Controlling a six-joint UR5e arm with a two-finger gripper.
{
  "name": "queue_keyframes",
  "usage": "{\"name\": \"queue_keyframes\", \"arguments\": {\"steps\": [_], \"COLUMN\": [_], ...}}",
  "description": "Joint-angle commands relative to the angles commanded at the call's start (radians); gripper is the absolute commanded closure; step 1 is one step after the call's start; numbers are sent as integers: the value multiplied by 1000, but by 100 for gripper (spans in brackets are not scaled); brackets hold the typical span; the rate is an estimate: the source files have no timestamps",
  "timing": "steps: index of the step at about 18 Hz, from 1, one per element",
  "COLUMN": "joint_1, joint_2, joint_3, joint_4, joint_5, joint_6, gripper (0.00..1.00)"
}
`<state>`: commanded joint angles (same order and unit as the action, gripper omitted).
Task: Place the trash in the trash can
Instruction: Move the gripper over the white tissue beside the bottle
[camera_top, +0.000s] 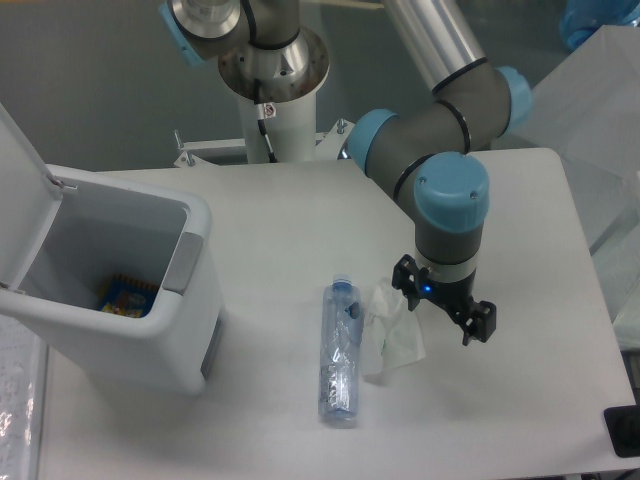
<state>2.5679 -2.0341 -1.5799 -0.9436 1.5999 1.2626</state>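
A crushed clear bottle (339, 353) with a blue cap lies lengthwise on the white table, cap end pointing away from me. Just right of it rests a crumpled translucent-white wrapper (393, 333). My gripper (443, 309) hangs open, its fingers pointing down, over the wrapper's right edge and holding nothing. The white trash can (120, 290) stands at the left with its lid flipped up and a grey latch panel on its rim.
A small blue-and-yellow packet (127, 297) lies inside the bin. The arm's base column (275, 95) stands at the back of the table. A black object (622, 430) sits at the table's front right corner.
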Motion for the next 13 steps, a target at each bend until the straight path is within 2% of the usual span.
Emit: {"name": "queue_keyframes", "arguments": {"steps": [2, 4, 7, 9, 13], "joint_1": [-2, -3, -6, -8, -9], "joint_2": [-5, -3, 11, 23, 41], "joint_3": [-20, -43, -121, -150, -160], "joint_4": [37, 40, 43, 43, 40], "joint_5": [0, 0, 0, 0, -3], "joint_6": [1, 0, 0, 0, -2], "gripper": [0, 0, 0, 0, 0]}}
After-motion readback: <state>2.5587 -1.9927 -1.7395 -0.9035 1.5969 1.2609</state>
